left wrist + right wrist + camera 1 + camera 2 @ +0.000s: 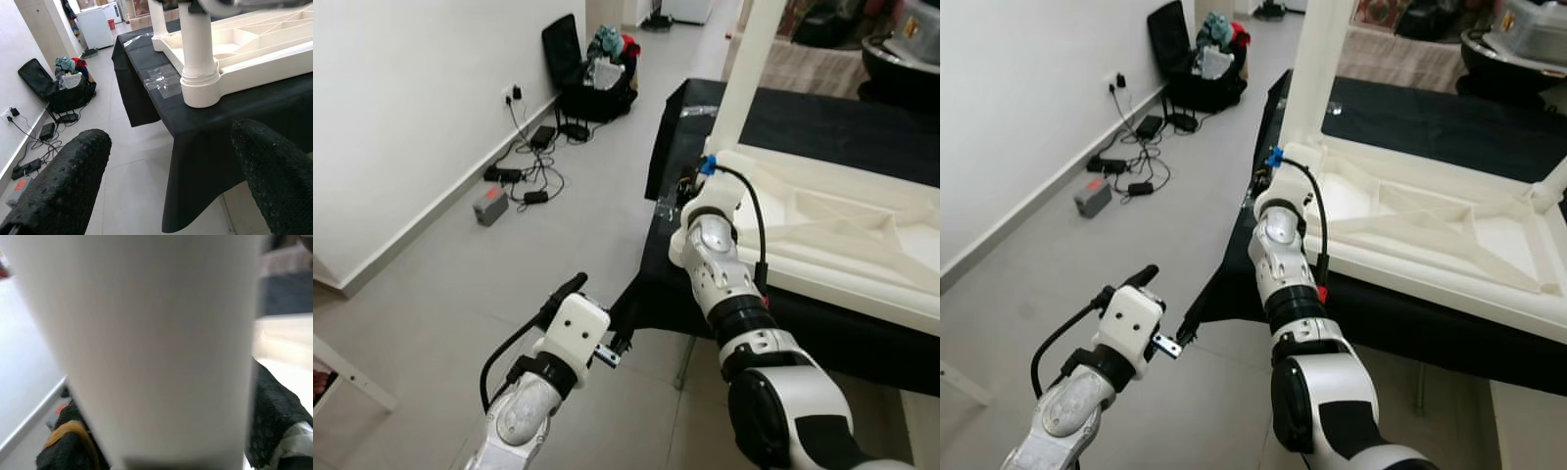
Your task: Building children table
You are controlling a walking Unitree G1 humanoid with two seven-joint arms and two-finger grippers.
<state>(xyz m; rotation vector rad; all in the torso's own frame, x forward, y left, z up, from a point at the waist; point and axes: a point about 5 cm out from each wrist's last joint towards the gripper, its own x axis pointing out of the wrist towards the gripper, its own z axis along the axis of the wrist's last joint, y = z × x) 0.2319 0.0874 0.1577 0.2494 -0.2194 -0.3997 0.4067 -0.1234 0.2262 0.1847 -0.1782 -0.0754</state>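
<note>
Desk: black cloth-covered desk (822, 127) carrying the white children table (1430, 220), which lies upside down along the desk's near edge.
Legs: two seen; one table leg (1317, 59) upright at the near left corner, another stub (1552, 186) at the right.
Right claw: (161, 440) closed around the upright leg, arm stretched forward over the desk's edge.
Left claw: (171, 181) spread wide, holding nothing, hovering off the desk's left side above the floor (460, 284).
Suitcase: open black suitcase (582, 73) by the wall, clothes inside.

Bright, even indoor daylight; soft shadows on the floor (460, 294). Sharp head views; close table leg (146, 347) blurred in right wrist view.
</note>
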